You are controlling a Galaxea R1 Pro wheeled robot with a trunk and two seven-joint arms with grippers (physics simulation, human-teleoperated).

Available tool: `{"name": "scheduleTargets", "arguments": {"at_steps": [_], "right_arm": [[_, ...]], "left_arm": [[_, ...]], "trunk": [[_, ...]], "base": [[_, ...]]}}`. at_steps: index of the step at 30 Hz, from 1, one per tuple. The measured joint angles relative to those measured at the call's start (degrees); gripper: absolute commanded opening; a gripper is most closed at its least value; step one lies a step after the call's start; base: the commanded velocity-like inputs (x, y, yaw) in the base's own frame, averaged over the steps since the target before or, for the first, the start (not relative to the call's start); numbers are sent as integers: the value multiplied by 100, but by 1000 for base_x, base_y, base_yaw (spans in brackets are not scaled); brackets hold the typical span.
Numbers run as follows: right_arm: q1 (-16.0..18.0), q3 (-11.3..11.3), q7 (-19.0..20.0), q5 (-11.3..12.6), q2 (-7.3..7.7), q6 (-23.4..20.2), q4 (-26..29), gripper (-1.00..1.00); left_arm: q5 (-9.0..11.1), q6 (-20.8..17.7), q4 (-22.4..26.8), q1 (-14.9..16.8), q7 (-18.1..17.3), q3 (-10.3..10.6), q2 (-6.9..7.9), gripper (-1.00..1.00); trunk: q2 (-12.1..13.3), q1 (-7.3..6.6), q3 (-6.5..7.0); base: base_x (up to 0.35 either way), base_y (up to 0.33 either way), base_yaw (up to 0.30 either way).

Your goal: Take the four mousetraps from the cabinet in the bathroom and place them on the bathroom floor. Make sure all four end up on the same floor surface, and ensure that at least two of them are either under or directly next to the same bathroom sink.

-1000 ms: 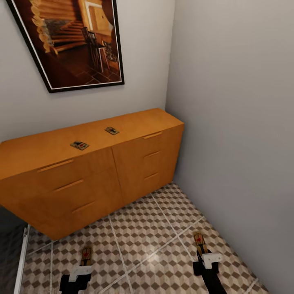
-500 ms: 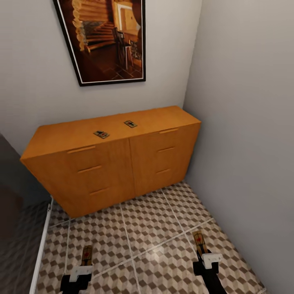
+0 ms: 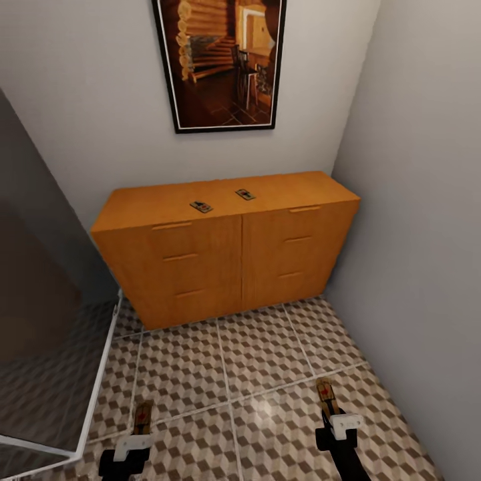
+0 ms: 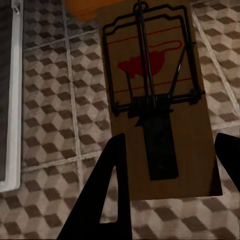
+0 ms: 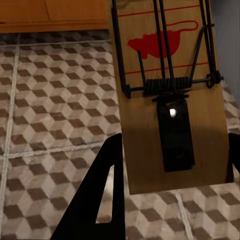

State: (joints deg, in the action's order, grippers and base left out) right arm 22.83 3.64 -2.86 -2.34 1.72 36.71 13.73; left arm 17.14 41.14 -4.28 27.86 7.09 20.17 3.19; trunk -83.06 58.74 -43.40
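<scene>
Head view: my left tool [image 3: 133,437] and right tool [image 3: 335,415] each clamp a mousetrap; two more on the cabinet [image 3: 220,254] at 12 o'clock. Keep boards level while carrying to the sink.

Both the left gripper [image 3: 138,433] and the right gripper [image 3: 332,413] have black bodies, white bracket-like blocks and flat, tapering black fingers [image 4: 107,192].
</scene>
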Motion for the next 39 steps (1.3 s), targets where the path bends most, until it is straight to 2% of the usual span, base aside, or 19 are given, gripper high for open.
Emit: {"name": "scheduleTargets", "arguments": {"at_steps": [21,39], "right_arm": [[0,2,0,0,-10,0,0,-100],[0,0,0,0,-10,0,0,-100]], "left_arm": [[0,0,0,0,0,0,-7,-100],[2,0,0,0,-9,-1,-15,-100]], "trunk": [[0,0,-44],[0,0,-82]], "base": [[-7,0,287],[-201,0,287]]}}
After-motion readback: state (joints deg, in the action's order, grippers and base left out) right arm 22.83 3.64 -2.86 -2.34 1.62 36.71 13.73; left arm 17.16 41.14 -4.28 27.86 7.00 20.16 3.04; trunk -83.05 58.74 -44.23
